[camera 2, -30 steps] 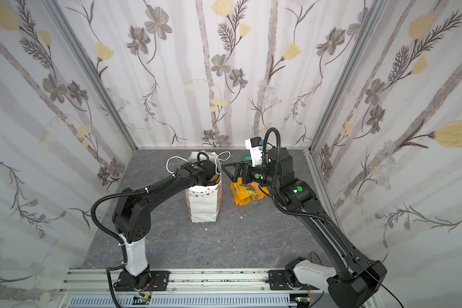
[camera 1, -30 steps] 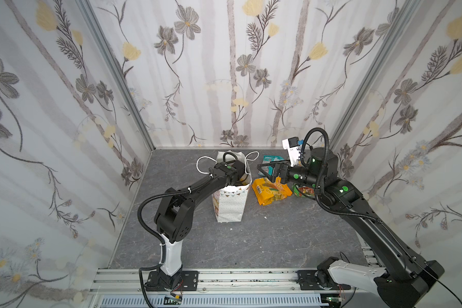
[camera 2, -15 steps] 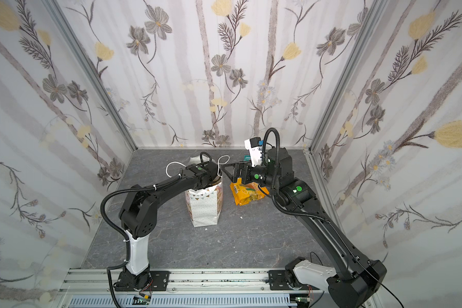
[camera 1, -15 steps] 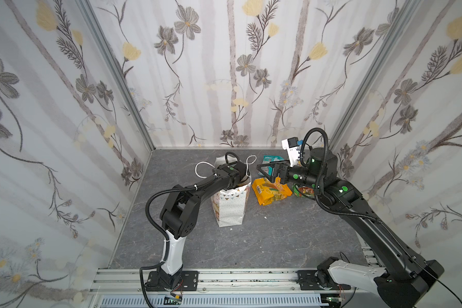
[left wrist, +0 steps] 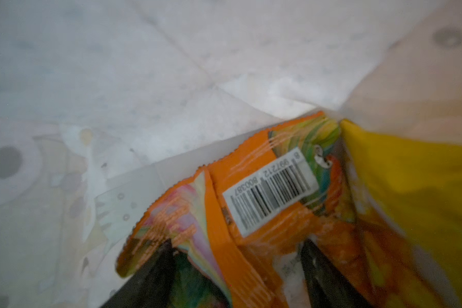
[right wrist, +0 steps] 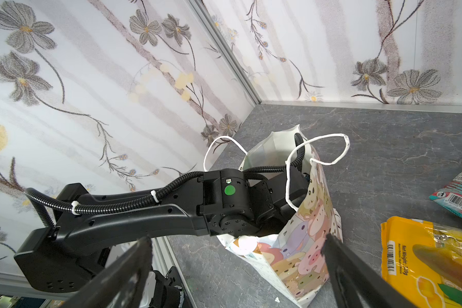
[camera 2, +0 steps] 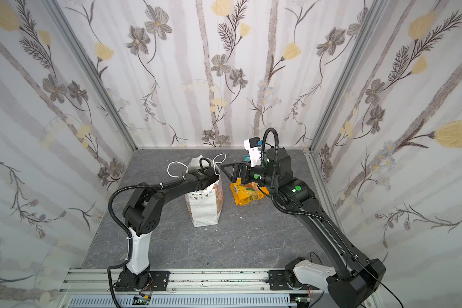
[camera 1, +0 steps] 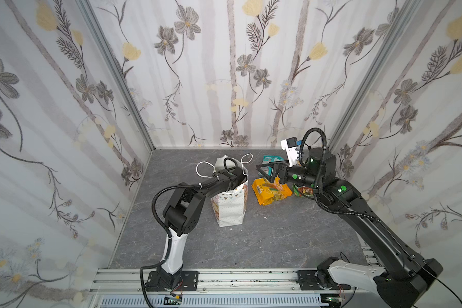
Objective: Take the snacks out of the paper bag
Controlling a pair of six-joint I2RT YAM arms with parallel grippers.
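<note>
Crinkly orange foil packet (left wrist: pixel 219 213), barcoded, inside creased white paper bag (left wrist: pixel 171 66)

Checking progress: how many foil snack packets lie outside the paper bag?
3: a teal foil packet farthest back, a large orange-yellow foil packet beside the white paper bag, a green foil packet partly under the right arm. More may be hidden.

Both arms: matte black links, with a white segment (camera 1: pixel 172 250) nearest each base.

Left arm (right wrist: pixel 134 218): black ribbed hose (right wrist: pixel 112 206) along the link behind the tool, held by 2 white zip ties (right wrist: pixel 74 208). 1 green dot (right wrist: pixel 229 190). Round cap (right wrist: pixel 231 222) ringed with small screws.

Right arm (camera 1: pixel 371 221): 3 green dots (camera 1: pixel 342 188). Hose loop (camera 1: pixel 314 130) arches over a white camera box (camera 1: pixel 288 148) with a blue plug, just behind the tool.

The right gripper (right wrist: pixel 236 238) has 2 flat black fingers (right wrist: pixel 134 264).
</note>
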